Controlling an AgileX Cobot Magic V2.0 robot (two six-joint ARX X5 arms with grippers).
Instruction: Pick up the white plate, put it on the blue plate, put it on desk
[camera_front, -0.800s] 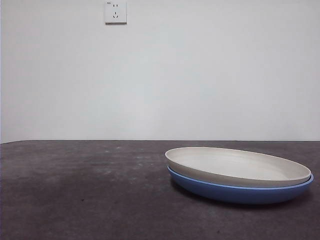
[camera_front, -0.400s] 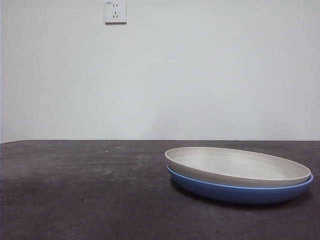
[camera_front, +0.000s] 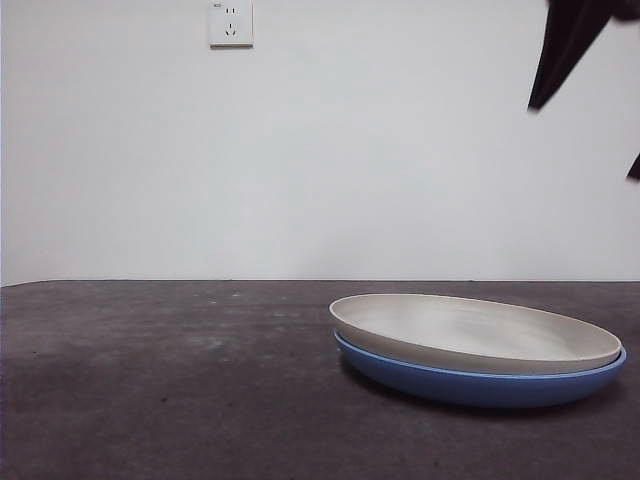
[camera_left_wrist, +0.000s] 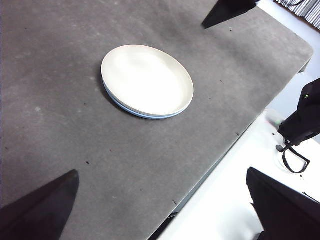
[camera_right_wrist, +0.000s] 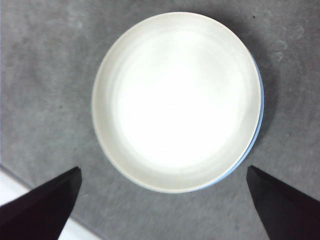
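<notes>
Two stacked plates: we've got the matte cream white plate (camera_front: 476, 333) nested in the glossy blue plate (camera_front: 480, 385), our right gripper (camera_right_wrist: 160, 210) spread wide above, left gripper (camera_left_wrist: 162, 210) also open. Grabbing both rims would lift the pair.

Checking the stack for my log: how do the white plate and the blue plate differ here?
The white plate is matte cream and lies on top; the blue plate is glossy blue and sits beneath it on the desk. The white plate's inside shows fully, while only the blue plate's rim and side show. Both are round, shallow and similar in size.
</notes>
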